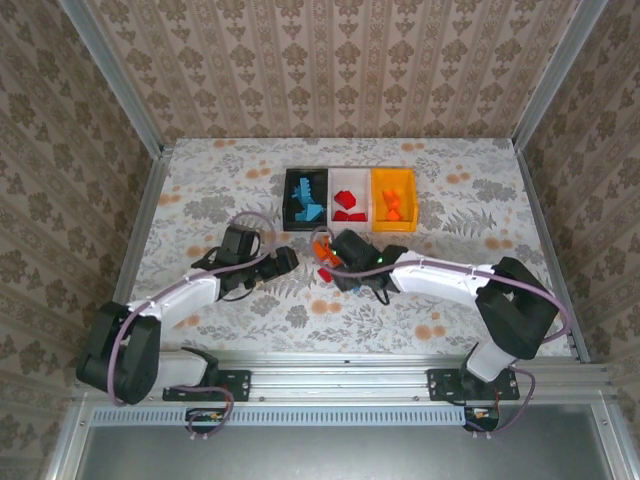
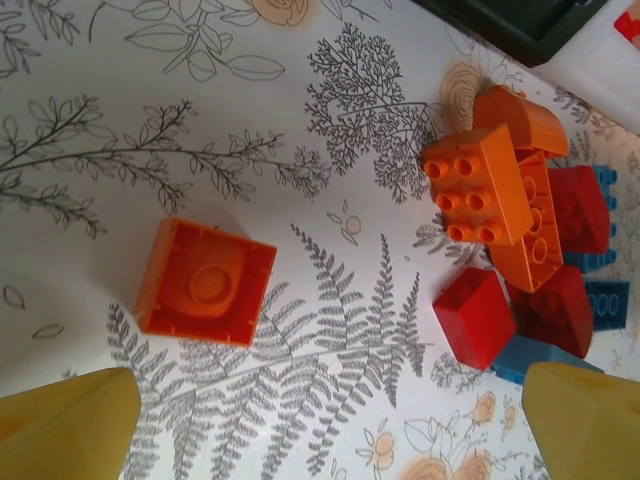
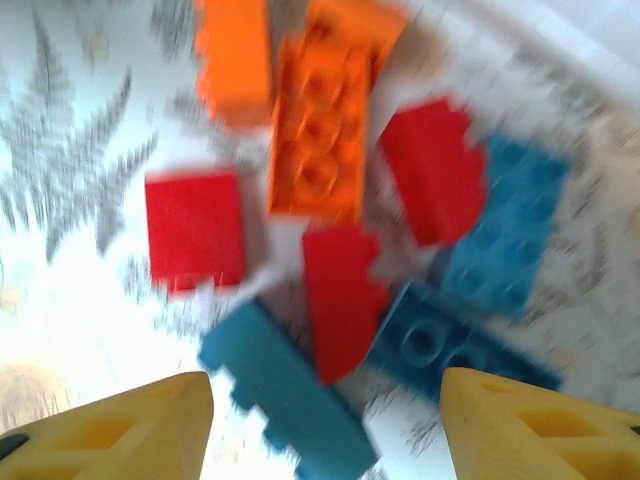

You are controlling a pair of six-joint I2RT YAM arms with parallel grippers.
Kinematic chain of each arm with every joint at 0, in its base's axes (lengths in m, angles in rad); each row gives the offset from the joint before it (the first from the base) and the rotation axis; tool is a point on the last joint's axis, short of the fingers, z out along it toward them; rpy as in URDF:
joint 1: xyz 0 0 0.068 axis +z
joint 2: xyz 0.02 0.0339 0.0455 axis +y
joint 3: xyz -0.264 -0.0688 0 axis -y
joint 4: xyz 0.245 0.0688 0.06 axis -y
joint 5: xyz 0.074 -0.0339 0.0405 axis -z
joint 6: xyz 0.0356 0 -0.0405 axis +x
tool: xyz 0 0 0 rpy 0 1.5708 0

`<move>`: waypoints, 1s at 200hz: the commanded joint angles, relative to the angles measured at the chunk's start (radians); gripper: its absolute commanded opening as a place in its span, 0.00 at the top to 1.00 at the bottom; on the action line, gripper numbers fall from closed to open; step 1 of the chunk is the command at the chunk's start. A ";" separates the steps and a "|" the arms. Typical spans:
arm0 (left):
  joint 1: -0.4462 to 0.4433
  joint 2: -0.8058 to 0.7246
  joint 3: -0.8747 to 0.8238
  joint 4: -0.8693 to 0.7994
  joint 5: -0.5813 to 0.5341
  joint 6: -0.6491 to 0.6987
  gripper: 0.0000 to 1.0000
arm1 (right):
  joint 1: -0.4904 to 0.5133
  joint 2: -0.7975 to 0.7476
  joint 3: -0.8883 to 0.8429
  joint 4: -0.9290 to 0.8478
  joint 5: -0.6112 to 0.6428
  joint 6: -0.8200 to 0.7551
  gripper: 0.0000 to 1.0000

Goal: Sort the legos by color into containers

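Note:
Loose legos (image 1: 324,256) in red, orange and blue lie in a heap on the table, just in front of the containers. The black bin (image 1: 290,190) holds blue bricks, the white bin (image 1: 350,181) red ones, the orange-yellow bin (image 1: 393,178) orange ones. My right gripper (image 3: 330,430) hovers open over the heap; a blue brick (image 3: 285,390) lies on the table between its fingers, beside a red brick (image 3: 345,295). This view is blurred. My left gripper (image 2: 325,430) is open and holds nothing. An upturned orange brick (image 2: 205,282) lies apart, left of the heap (image 2: 510,250).
The floral tablecloth (image 1: 200,190) covers the table, with metal rails (image 1: 150,210) along its sides. Both arms reach in from the near edge and their grippers (image 1: 292,258) (image 1: 328,258) are close together at the heap. A corner of the black bin (image 2: 520,25) shows in the left wrist view.

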 commanded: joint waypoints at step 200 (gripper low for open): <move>-0.040 0.047 0.075 0.022 0.000 0.032 0.00 | 0.074 0.122 -0.032 0.080 -0.032 0.035 0.60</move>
